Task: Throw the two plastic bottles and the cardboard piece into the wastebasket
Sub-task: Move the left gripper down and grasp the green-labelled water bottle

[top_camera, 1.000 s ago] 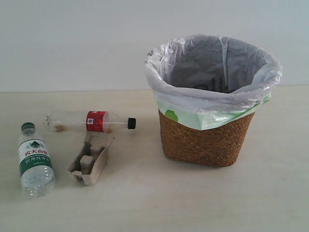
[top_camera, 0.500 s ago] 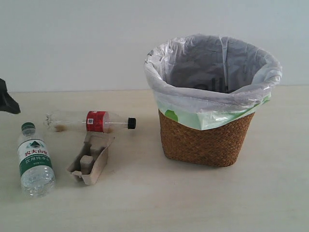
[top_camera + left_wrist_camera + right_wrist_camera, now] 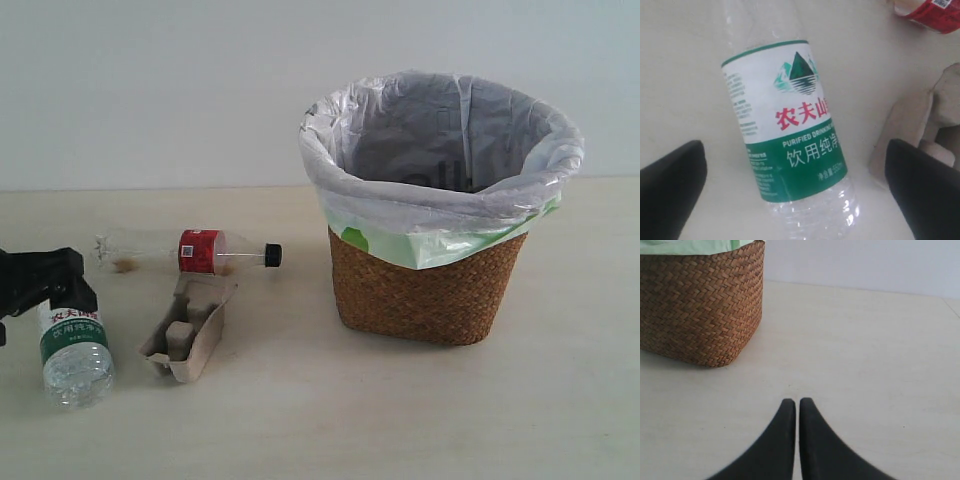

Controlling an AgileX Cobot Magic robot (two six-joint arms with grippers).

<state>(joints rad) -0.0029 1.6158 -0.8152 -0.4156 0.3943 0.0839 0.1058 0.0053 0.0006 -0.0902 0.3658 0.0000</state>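
The stubby green-label bottle [image 3: 72, 345] lies on the table at the far left, and its cap end is hidden under my left gripper [image 3: 58, 284]. In the left wrist view that gripper [image 3: 795, 150] is open, one finger on each side of the bottle's label [image 3: 790, 135], not touching it. The slimmer red-label bottle [image 3: 200, 251] lies on its side behind, black cap toward the wastebasket [image 3: 425, 295]. The cardboard piece [image 3: 186, 332] sits between the bottles. My right gripper [image 3: 794, 403] is shut and empty, held well above bare table, away from the wastebasket's wicker wall [image 3: 700, 305].
The wastebasket's white bag liner [image 3: 440, 195] folds over the rim, which stands much higher than the bottles. A pale wall runs behind the table. The red-label bottle [image 3: 932, 12] and the cardboard piece [image 3: 920, 125] lie close beside the left gripper's fingers.
My left gripper has come in from the left edge and dropped down over the green-label bottle's cap end. The bottles, cardboard and wastebasket have not moved.
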